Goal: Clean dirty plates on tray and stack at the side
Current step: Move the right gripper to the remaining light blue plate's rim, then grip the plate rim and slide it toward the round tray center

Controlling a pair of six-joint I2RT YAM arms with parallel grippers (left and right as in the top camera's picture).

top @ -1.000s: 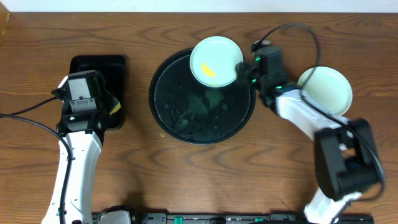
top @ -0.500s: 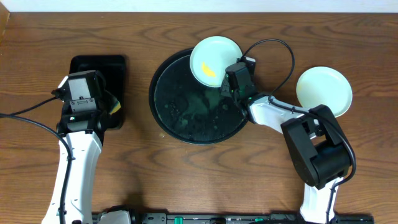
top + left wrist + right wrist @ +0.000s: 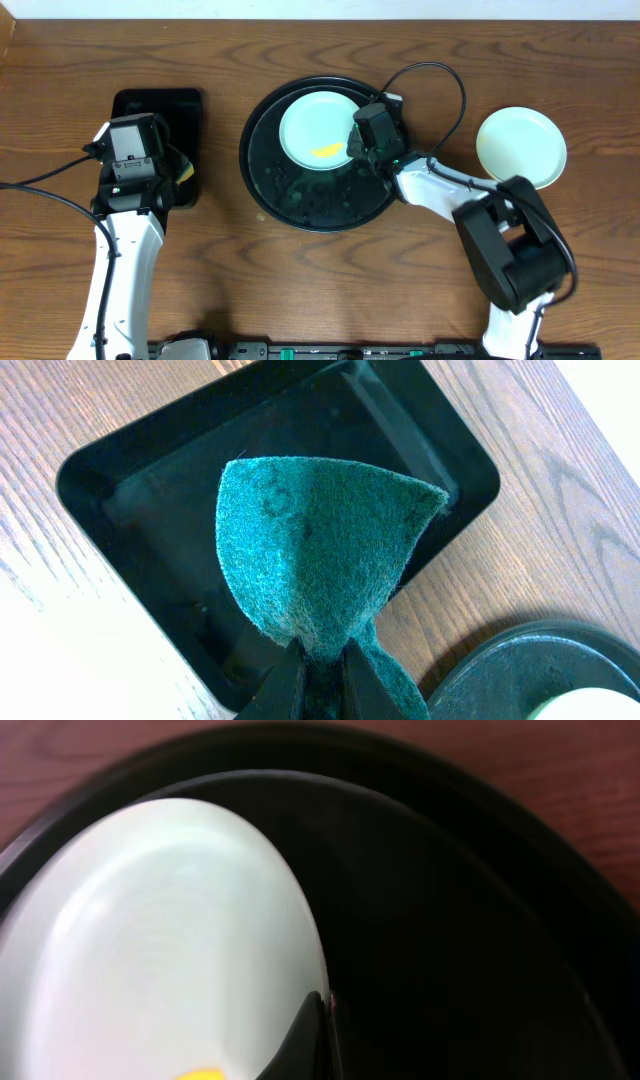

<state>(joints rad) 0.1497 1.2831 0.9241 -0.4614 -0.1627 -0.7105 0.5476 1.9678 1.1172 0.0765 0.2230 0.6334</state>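
Note:
A light blue plate (image 3: pixel 316 130) with a yellow-orange smear lies inside the large round black tray (image 3: pixel 300 205), toward its far side. My right gripper (image 3: pixel 354 143) is shut on that plate's right rim; in the right wrist view one dark fingertip (image 3: pixel 312 1025) lies against the plate (image 3: pixel 160 930) edge over the tray (image 3: pixel 480 850). A second pale plate (image 3: pixel 521 146) rests on the table to the right. My left gripper (image 3: pixel 325 685) is shut on a green scouring pad (image 3: pixel 320 540) above the small tray.
A small rectangular black tray (image 3: pixel 186 112) sits at the left under my left gripper (image 3: pixel 168 168); in the left wrist view it is the black tray (image 3: pixel 150 490). The right arm's cable loops above the round tray's right side.
My right gripper has shut on the smeared plate's rim and the plate has come off the tray's far rim, sliding left and nearer into the tray. The left arm is unmoved.

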